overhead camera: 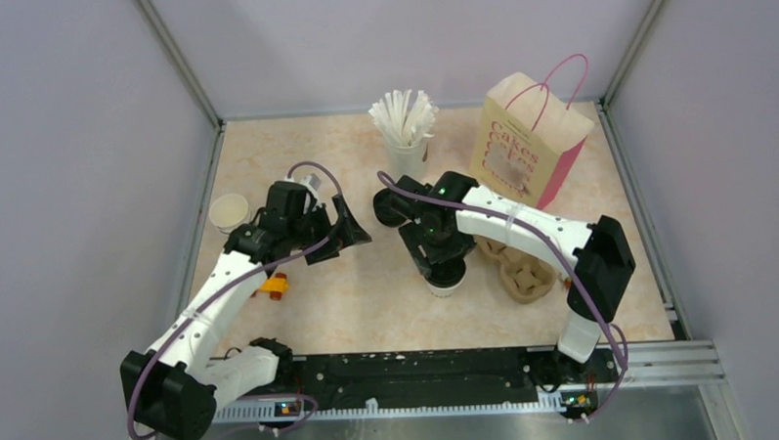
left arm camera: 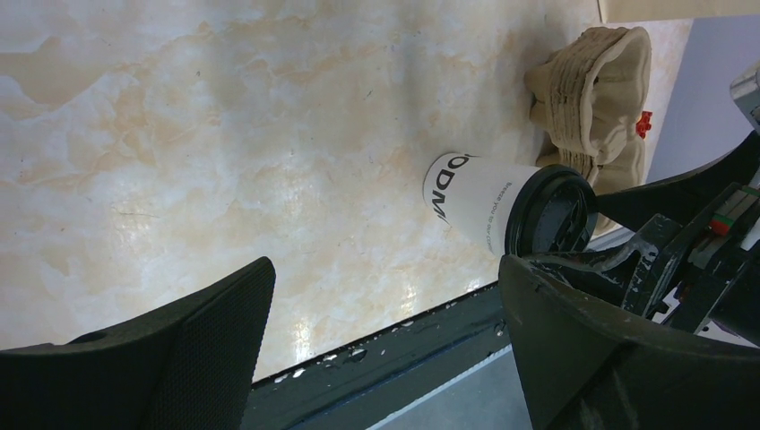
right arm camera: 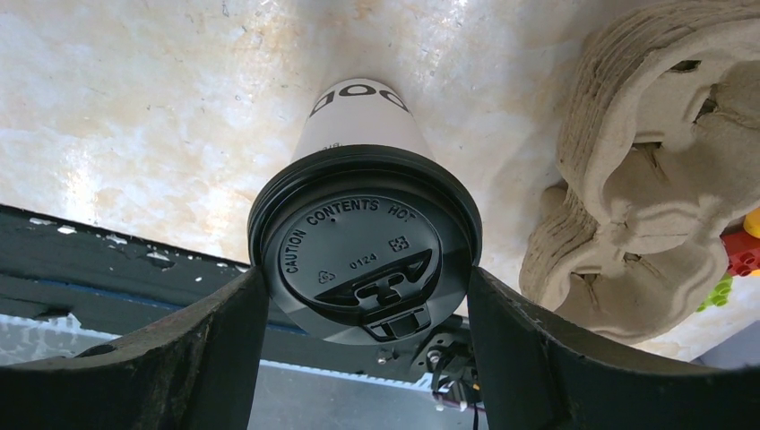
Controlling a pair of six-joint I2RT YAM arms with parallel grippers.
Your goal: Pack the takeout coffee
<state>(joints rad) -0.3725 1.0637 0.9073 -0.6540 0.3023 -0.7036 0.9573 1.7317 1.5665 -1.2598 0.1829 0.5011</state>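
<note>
**Gripped at the lid**

Pinches the takeout coffee (right arm camera: pixel 363 233) by its black lid with the right gripper (overhead camera: pixel 443 264), one finger against each side of the rim. Stands the cup upright on the table (left arm camera: pixel 179 134), near the front rail and just beside the stack of pulp cup carriers (right arm camera: pixel 645 161). Spreads the left gripper (left arm camera: pixel 387 269) wide around nothing, above bare tabletop, apart from the cup.

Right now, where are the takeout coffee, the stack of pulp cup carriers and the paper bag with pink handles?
takeout coffee (right arm camera: pixel 363 260): right wrist view, centre of its black lid.
pulp cup carriers (right arm camera: pixel 627 224): right wrist view, top tray's moulded surface.
paper bag (overhead camera: pixel 534 127): top external view, its front face.
</note>
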